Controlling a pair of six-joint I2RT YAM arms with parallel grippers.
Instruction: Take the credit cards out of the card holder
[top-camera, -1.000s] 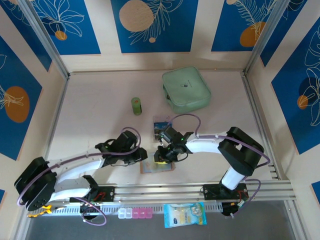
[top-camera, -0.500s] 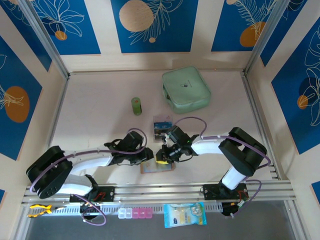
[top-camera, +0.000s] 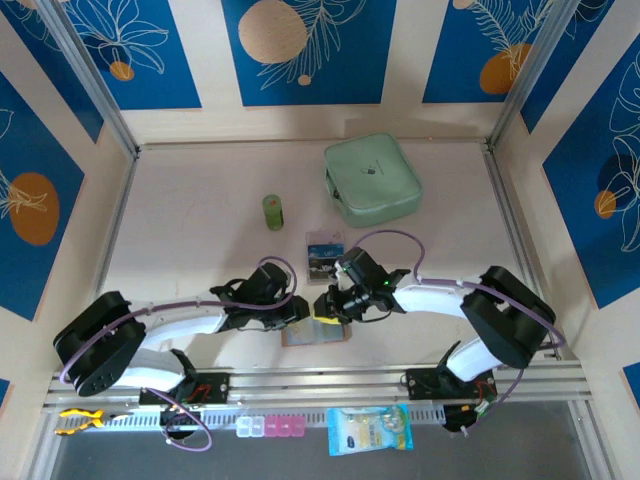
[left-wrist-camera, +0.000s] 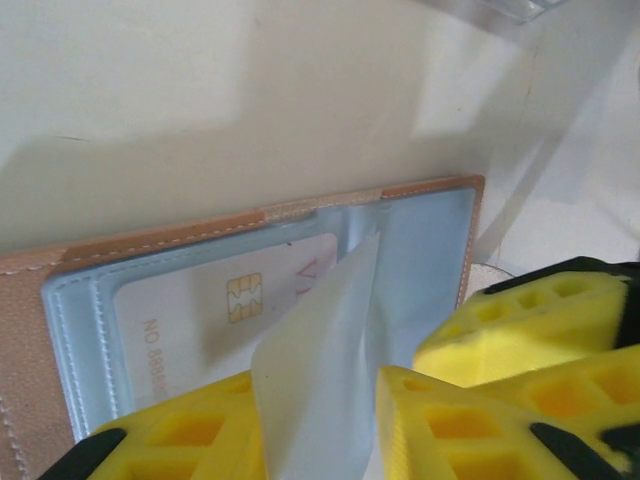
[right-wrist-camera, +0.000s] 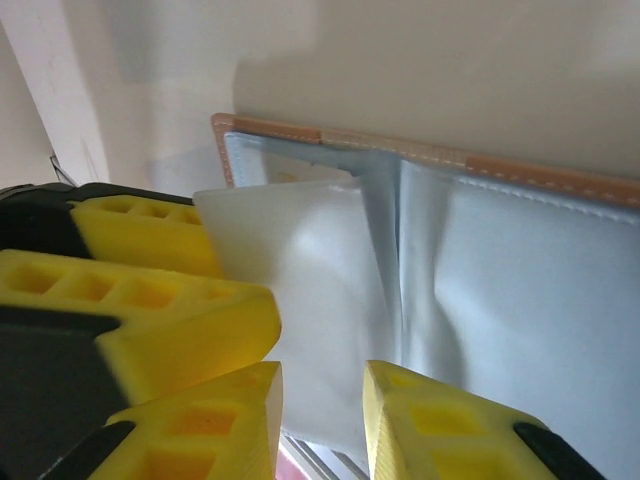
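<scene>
The left tool had slid in toward the right tool since a second earlier, and the right arm's elbow had swung outward. The two tools met almost tip to tip over the open card holder, which lay flat on the counter directly beneath them. A pale credit card with a gold chip sat in a clear sleeve just ahead of the left tool. A translucent flap stood up from the holder and ran into the gap between each tool's yellow fingers. Both pairs of jaws stood a little apart rather than closed. A clear box with blue-printed contents sat just beyond the tools, and a mint-green zip case lay well beyond.
</scene>
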